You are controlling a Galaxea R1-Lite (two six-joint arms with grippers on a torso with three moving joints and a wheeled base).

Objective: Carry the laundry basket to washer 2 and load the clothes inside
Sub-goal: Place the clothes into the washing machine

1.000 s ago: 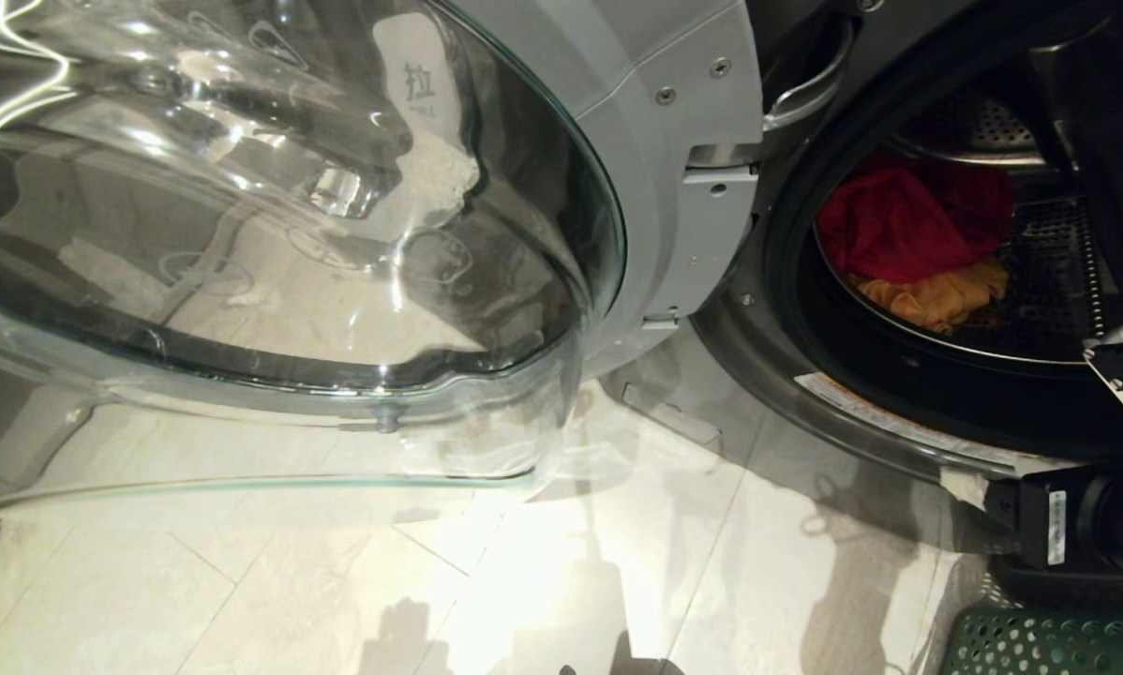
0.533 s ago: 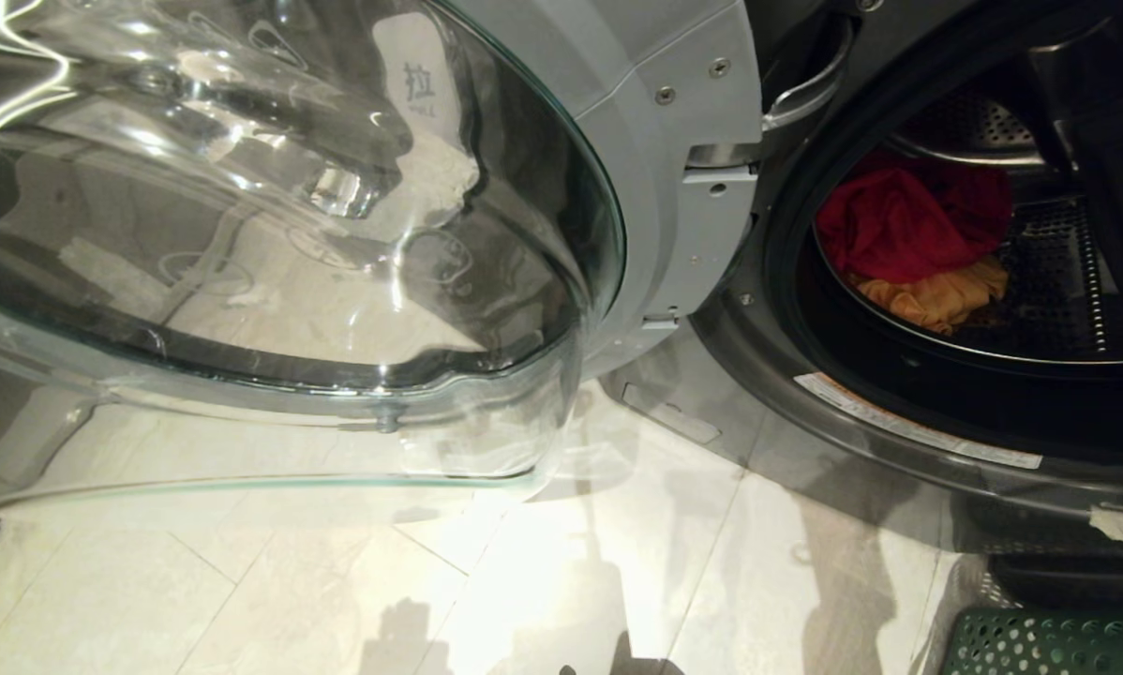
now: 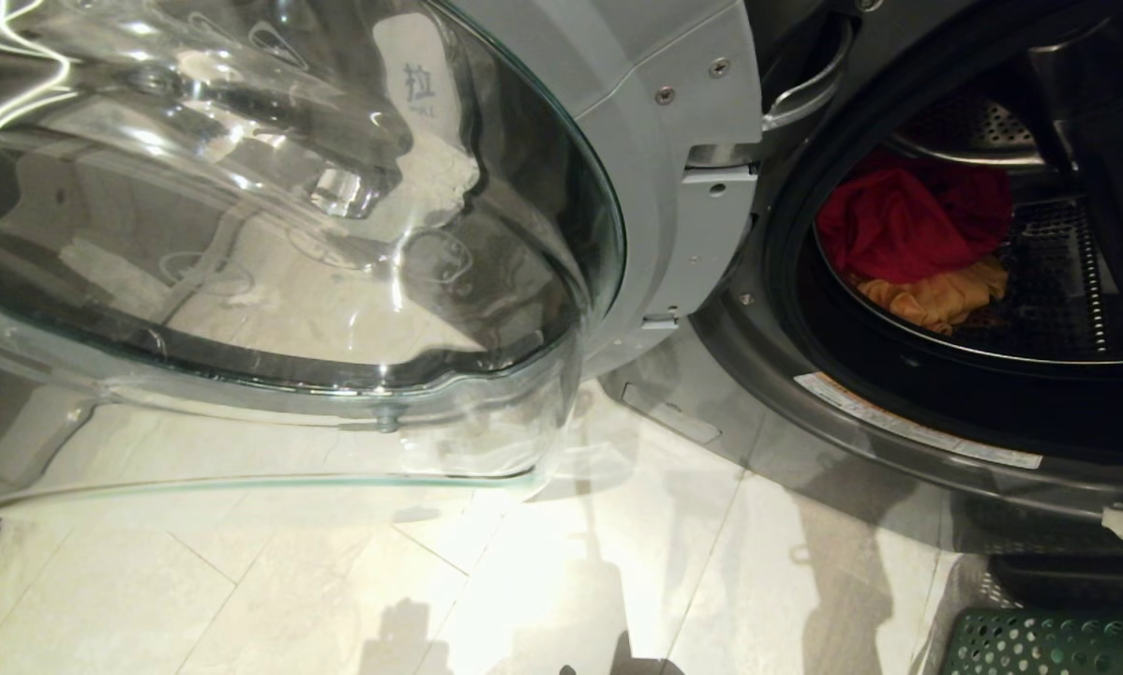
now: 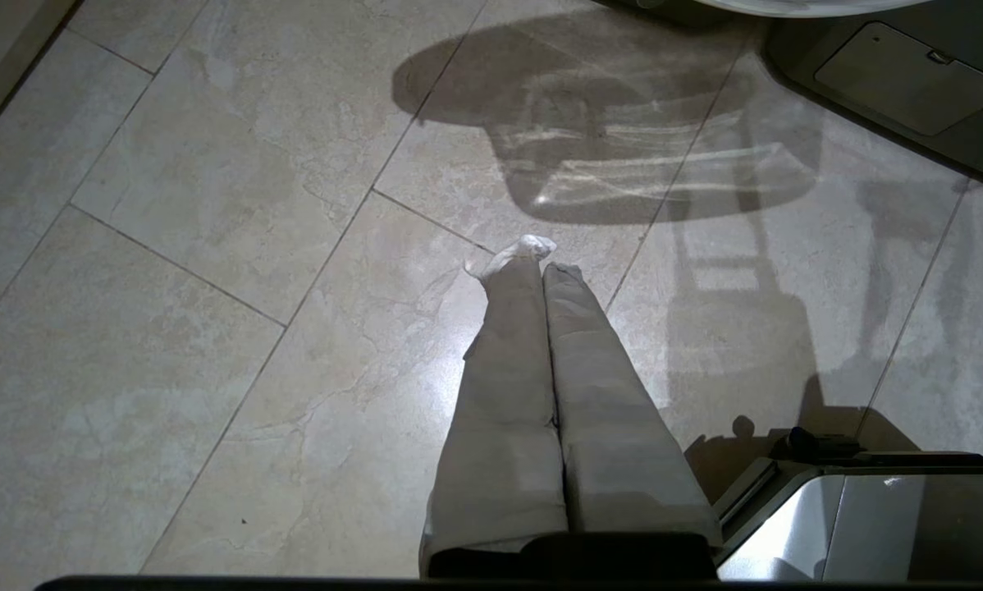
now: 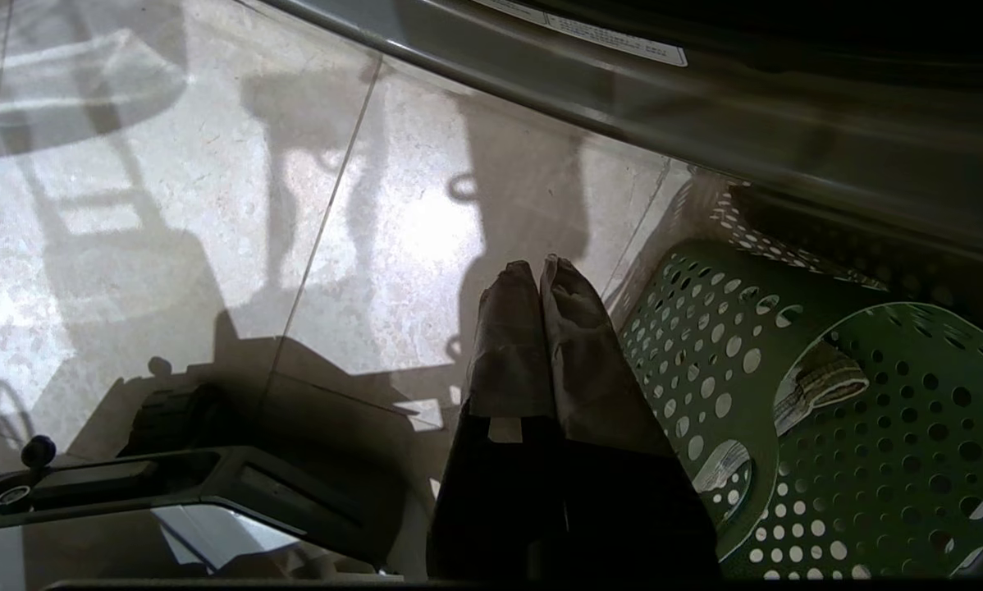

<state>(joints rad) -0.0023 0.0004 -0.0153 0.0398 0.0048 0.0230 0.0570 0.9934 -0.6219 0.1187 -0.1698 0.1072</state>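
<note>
From the head cam I see washer w/ its glass door (image 3: 271, 234) swung wide open to the left, drum (image 3: 1040, 281) exposed on the right. Inside the drum a red garment (image 3: 899, 230) sits on top of an orange garment (image 3: 936, 295), both at the drum's near-left side. Green laundry basket (image 3: 1049, 642) only peeks in at the bottom right corner of the head cam, on the floor (image 3: 336, 581) just below the washer front. Only the right end effector's fingertip shows in the head cam, at the right edge. Right wrist cam: right end effector (image 5: 538, 271) has both fingers pressed together, nothing between them, hanging over floor tile just beside the laundry basket (image 5: 828, 427); basket is perforated green plastic, and some light patterned cloth (image 5: 820, 386) shows thru the holes, can't tell what item. Washer's lower front edge w/ a white label runs across the far side of that view. Left wrist cam: left end effector (image 4: 541, 267) also fully closed, empty, pointing down at bare tile (image 4: 212, 246), well apart from basket and drum; door's shadow on the tile ahead of it.
</note>
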